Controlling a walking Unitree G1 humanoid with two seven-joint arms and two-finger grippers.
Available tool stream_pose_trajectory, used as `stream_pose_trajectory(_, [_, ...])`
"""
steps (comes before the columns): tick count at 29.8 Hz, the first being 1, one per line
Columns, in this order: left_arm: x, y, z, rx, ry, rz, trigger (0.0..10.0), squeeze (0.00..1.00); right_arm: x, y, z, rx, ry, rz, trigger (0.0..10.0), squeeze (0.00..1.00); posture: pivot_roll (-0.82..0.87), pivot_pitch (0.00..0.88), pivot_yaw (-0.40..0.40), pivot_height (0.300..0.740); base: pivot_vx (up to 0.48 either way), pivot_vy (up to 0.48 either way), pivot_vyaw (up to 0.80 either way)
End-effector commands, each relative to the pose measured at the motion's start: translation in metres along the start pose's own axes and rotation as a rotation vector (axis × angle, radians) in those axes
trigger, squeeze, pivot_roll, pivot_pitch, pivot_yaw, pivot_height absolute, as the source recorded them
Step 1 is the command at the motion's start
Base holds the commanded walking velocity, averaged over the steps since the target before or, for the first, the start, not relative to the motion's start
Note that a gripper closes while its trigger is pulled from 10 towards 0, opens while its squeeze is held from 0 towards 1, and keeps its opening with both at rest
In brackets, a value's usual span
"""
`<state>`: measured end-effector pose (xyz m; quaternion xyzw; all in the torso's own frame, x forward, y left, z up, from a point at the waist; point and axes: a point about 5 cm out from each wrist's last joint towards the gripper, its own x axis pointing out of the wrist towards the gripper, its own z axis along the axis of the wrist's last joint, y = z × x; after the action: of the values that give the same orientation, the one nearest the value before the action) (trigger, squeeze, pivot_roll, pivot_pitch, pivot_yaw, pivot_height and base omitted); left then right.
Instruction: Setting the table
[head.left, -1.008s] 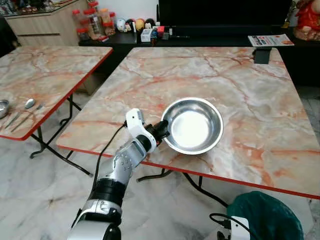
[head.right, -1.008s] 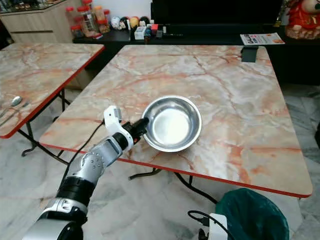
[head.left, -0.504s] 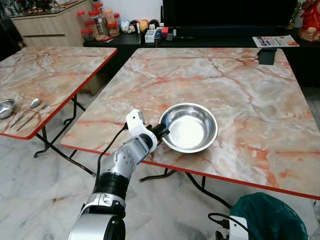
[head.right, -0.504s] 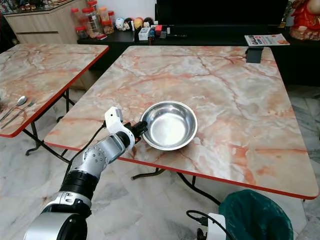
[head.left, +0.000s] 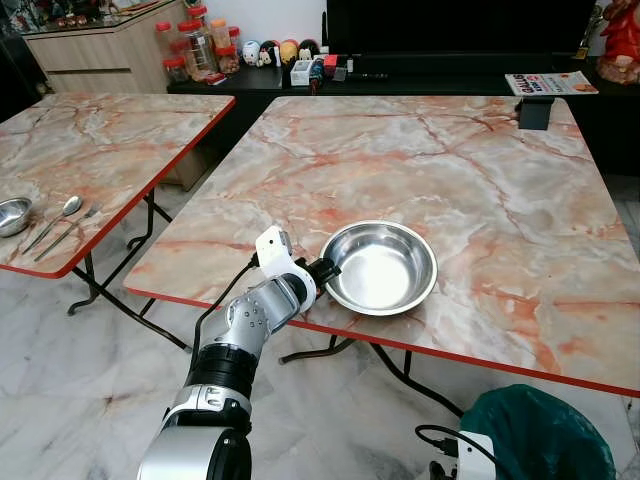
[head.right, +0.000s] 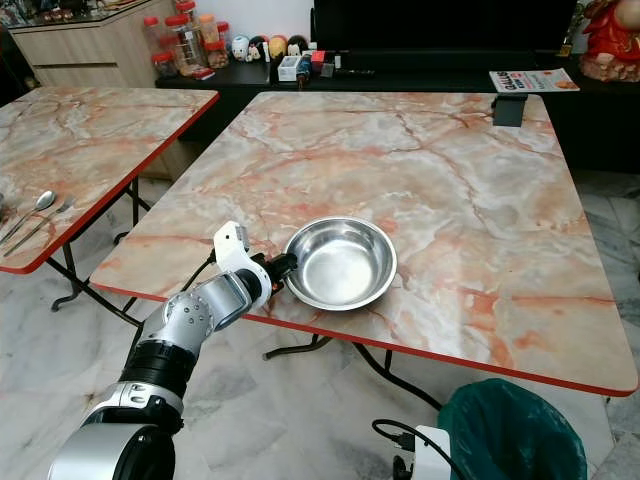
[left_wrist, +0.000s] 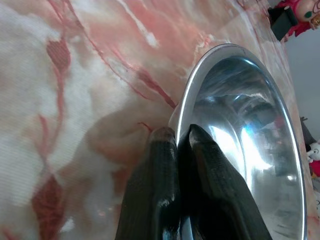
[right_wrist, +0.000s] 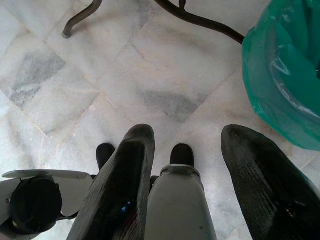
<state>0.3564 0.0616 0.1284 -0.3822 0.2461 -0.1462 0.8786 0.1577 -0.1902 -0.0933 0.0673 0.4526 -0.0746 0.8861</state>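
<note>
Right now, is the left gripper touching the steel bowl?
Touching. The left wrist view shows the left gripper pinching the steel bowl's rim, one finger inside, one outside.

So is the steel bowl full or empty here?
Empty. The steel bowl shows only bare shiny metal inside, held upright just above the table, left gripper pinching its rim.

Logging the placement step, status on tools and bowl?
Left tool shut on steel bowl rim, bowl held just above marble table. Right tool open, idle.
</note>
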Motion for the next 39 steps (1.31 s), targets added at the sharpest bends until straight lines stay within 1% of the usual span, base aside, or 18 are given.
stream_pose_trajectory(1, [0.003,-0.011,0.0,-0.014,0.008,-0.026,10.0,0.0,0.0,0.003,-0.001,0.01,-0.004,0.002,10.0,0.0,-0.03,0.03,0.118,0.74,0.0,0.0,0.0])
stream_pose_trajectory(10, [0.004,-0.013,-0.006,-0.016,0.022,-0.017,10.0,0.0,-0.001,0.005,-0.004,0.01,0.002,0.005,10.0,0.0,-0.02,0.037,0.121,0.74,0.0,0.0,0.0])
stream_pose_trajectory(11, [0.004,-0.014,-0.007,-0.012,0.021,-0.017,10.0,0.07,-0.001,0.005,-0.004,0.01,0.004,0.006,10.0,0.0,-0.02,0.038,0.122,0.74,0.0,0.0,0.0])
stream_pose_trajectory(12, [0.005,-0.015,-0.007,-0.01,0.021,-0.016,10.0,0.22,-0.001,0.006,-0.005,0.01,0.004,0.006,10.0,0.0,-0.01,0.039,0.123,0.74,0.0,0.0,0.0])
stream_pose_trajectory(13, [0.005,-0.016,-0.008,-0.009,0.021,-0.016,10.0,0.22,-0.001,0.006,-0.005,0.011,0.005,0.007,10.0,0.0,-0.01,0.039,0.123,0.74,0.0,0.0,0.0])
stream_pose_trajectory(14, [0.006,-0.017,-0.009,-0.01,0.021,-0.017,10.0,1.0,-0.001,0.006,-0.005,0.011,0.005,0.007,10.0,0.0,-0.02,0.041,0.126,0.74,0.0,0.0,0.0])
stream_pose_trajectory(20, [0.008,-0.022,-0.012,0.01,0.027,-0.027,10.0,1.0,-0.001,0.008,-0.007,0.021,0.007,0.007,10.0,0.0,-0.02,0.044,0.136,0.74,0.0,0.0,0.0])
stream_pose_trajectory(26, [0.008,-0.022,-0.013,0.009,0.032,-0.027,10.0,1.0,-0.002,0.008,-0.009,0.025,0.01,0.006,10.0,0.0,-0.02,0.048,0.141,0.74,0.0,0.0,0.0])
stream_pose_trajectory(29, [0.006,-0.021,-0.009,0.055,0.01,-0.025,10.0,1.0,-0.002,0.008,-0.009,0.03,0.011,0.003,10.0,0.0,-0.02,0.049,0.14,0.74,0.0,0.0,0.0])
stream_pose_trajectory(33, [0.005,-0.023,-0.006,0.065,-0.004,-0.037,10.0,1.0,-0.002,0.008,-0.008,0.029,0.01,0.003,10.0,0.0,-0.02,0.048,0.136,0.74,0.0,0.0,0.0])
stream_pose_trajectory(34, [0.003,-0.023,-0.004,0.079,-0.013,-0.043,10.0,0.34,-0.001,0.008,-0.008,0.029,0.008,0.004,10.0,0.0,-0.02,0.048,0.134,0.74,0.0,0.0,0.0])
stream_pose_trajectory(35, [0.002,-0.023,-0.003,0.09,-0.019,-0.047,10.0,0.0,-0.001,0.008,-0.008,0.029,0.007,0.004,10.0,0.0,-0.02,0.048,0.134,0.74,0.0,0.0,0.0])
stream_pose_trajectory(37, [-0.005,-0.022,0.004,0.086,-0.049,-0.072,10.0,0.0,-0.001,0.007,-0.007,0.026,0.005,0.005,10.0,0.0,-0.01,0.046,0.128,0.74,0.0,0.0,0.0])
stream_pose_trajectory(39, [-0.009,-0.02,0.008,0.082,-0.059,-0.081,10.0,0.0,-0.001,0.007,-0.006,0.023,0.004,0.005,10.0,0.0,0.0,0.045,0.124,0.74,0.0,0.0,0.0])
